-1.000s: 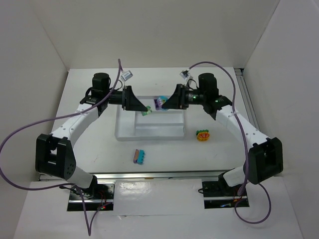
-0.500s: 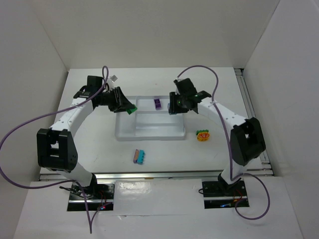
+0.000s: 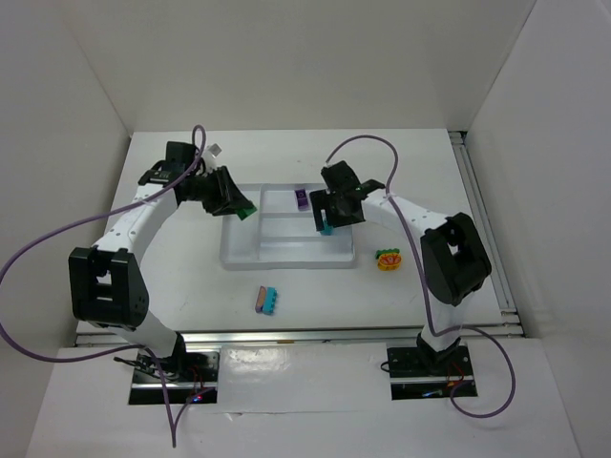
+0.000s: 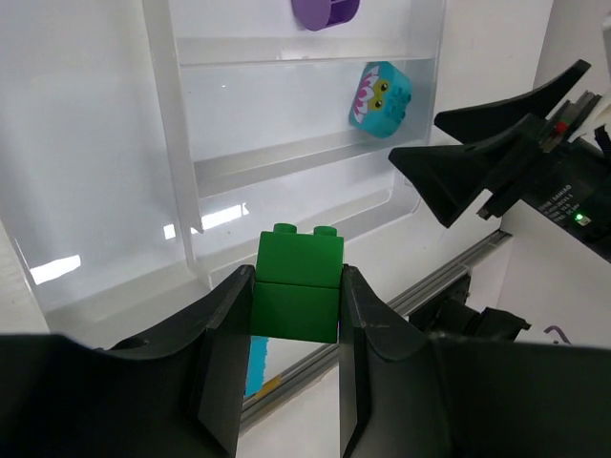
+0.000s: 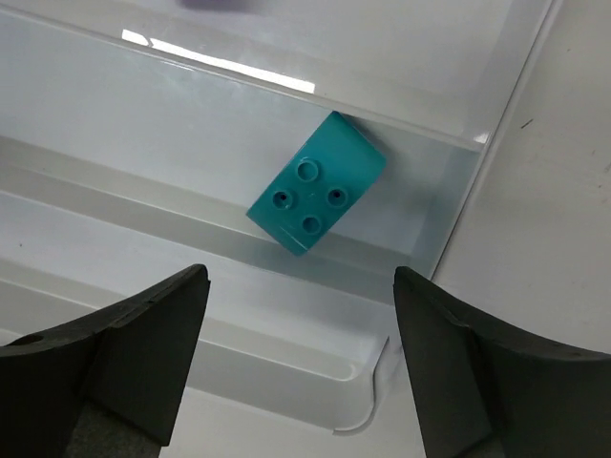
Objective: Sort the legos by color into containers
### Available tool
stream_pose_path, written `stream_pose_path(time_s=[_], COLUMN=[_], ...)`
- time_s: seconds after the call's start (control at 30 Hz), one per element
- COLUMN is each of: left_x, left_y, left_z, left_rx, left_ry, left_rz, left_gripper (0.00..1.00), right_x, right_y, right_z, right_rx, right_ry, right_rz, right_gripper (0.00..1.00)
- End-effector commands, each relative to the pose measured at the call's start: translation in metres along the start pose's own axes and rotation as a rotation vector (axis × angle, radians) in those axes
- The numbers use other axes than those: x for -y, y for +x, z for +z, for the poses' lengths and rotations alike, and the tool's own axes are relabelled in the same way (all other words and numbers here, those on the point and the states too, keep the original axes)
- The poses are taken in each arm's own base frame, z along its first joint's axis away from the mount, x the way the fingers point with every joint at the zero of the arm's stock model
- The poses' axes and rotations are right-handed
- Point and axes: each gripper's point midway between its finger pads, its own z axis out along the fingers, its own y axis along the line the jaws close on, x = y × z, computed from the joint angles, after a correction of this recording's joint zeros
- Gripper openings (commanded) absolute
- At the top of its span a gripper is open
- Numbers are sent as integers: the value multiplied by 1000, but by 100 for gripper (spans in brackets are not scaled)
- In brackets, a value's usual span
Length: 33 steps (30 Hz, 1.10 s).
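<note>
The white tray has a tall narrow section on its left and three long sections. My left gripper is shut on a green brick and holds it above the narrow section. My right gripper is open and empty above the tray's right end. A cyan brick lies tilted in the middle long section below it and also shows in the top view. A purple brick lies in the back section.
An orange and green stack sits on the table right of the tray. A salmon and cyan stack lies in front of the tray. White walls enclose the table on three sides.
The two grippers drew apart from the tray's middle. The right gripper opened and its cyan brick now lies in the tray. The left gripper moved left with the green brick.
</note>
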Motion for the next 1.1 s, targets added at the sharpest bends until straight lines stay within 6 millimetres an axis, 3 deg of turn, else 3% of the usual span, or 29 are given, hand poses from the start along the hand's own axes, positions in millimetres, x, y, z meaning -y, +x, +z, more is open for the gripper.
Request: stream_pose_path(time_s=[0.0,0.1,0.17,0.2,0.3,0.5,0.53,0.57,0.6,0.63,0.7,1.0,1.07], left_x=[18,33,40,50,66,93,99,105,111,113,118,133,132], left_y=[-7,-8,-4,0,4,25,28,34,38,38,41,46,47], left_z=[-5,-11,-10,-12,-14,-14,-15,-22,-22,-22,-29,-35,-34], left_rx=[4,-5,-31,-64,-100,-197,-205,-233,-250,-247,-258,-265,-263], left_ry=[69,138,193,263,397,577,612,679,710,739,779,842,843], left_rz=[68,124,145,163,200,242,262,264,272,278,277,334,336], left_gripper=[0,0,0,0,0,0,0,0,0,0,0,0,0], right_x=[-4,-8,-14,-21,-53,-96,-102,-99,-108,-112,-117,-131,-137], right_y=[-10,-20,-31,-45,-70,-55,-65,-60,-55,-64,-64,-71,-62], right_z=[-3,-19,-34,-51,-92,-131,-144,-143,-153,-163,-177,-191,-182], right_rx=[29,69,108,159,247,233,278,268,242,275,269,263,200], right_ry=[29,23,-12,-50,-278,-618,-686,-731,-844,-919,-1040,-1177,-1197], right_rz=[-25,-14,-9,-4,-6,-41,-30,-5,-5,21,42,9,20], right_gripper=[86,86,81,76,74,74,74,74,74,74,76,77,77])
